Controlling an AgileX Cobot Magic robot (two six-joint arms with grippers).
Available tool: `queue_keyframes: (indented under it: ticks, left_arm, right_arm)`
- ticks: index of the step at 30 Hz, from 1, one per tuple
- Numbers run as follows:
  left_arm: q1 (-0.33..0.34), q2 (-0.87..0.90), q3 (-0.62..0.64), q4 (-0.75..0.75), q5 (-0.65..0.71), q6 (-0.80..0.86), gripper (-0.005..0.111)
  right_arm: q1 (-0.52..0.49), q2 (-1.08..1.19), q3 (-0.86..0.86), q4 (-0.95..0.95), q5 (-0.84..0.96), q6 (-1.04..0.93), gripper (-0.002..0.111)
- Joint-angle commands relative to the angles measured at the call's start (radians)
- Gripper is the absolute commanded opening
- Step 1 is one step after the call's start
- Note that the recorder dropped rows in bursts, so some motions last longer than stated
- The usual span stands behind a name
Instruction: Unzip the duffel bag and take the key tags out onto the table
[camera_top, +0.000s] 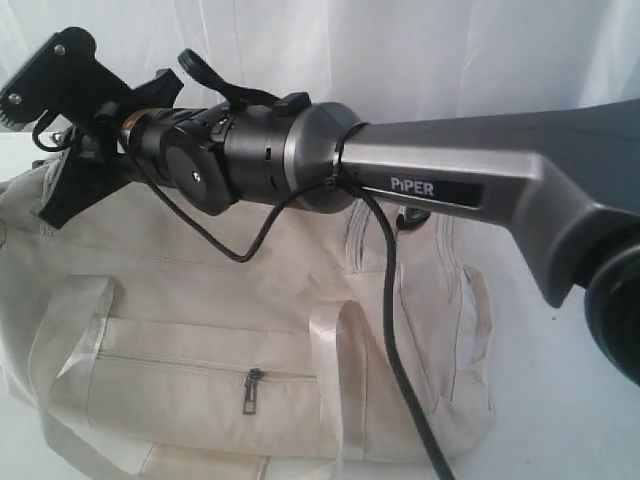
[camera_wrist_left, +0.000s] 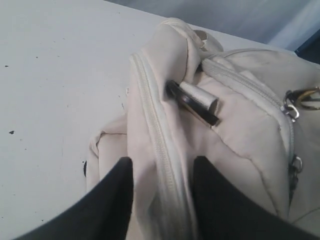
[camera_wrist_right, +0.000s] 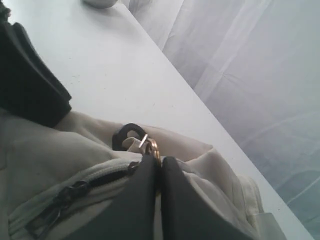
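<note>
Sprawling over the white table (camera_top: 560, 400), the cream duffel bag (camera_top: 200, 300) runs off the left and lower edges of the exterior view, leaving bare tabletop past its right end. At one end of the bag, the left gripper (camera_wrist_left: 162, 162) stands with jaws apart, a black finger (camera_wrist_left: 115, 200) on either side of a raised zip seam (camera_wrist_left: 155, 130), with open table alongside. The right gripper (camera_wrist_right: 160, 162) is pressed closed on the top zip's metal ring pull (camera_wrist_right: 153, 146), just beside a black strap loop (camera_wrist_right: 125, 136). Here the table's edge and the white curtain (camera_wrist_right: 250, 75) pass close behind the bag. A grey arm (camera_top: 450, 165) marked PIPER reaches in from the right above the bag, blocking much of its top from view. Its black cable (camera_top: 397, 360) hangs down across the bag's front, right of the shut front pocket zip (camera_top: 180, 362).
</note>
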Motion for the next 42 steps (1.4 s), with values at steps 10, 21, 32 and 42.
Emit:
queue_keyframes:
  ticks: [10, 21, 32, 42]
  left_arm:
    - [0.003, -0.159, -0.002, -0.074, 0.013, 0.145, 0.060]
    - [-0.218, -0.260, 0.037, 0.000, 0.121, 0.270, 0.060]
    - [-0.221, -0.260, 0.050, 0.000, 0.257, 0.320, 0.060]
    - [-0.221, -0.257, 0.055, 0.000, 0.186, 0.246, 0.060]
  right_arm:
    - [-0.033, -0.017, -0.012, 0.000, 0.000, -0.012, 0.000]
    - [-0.033, -0.017, -0.012, 0.000, -0.008, -0.012, 0.000]
    - [-0.033, -0.022, -0.012, 0.000, -0.008, -0.012, 0.000]
    - [-0.033, -0.026, -0.012, 0.000, -0.015, -0.012, 0.000]
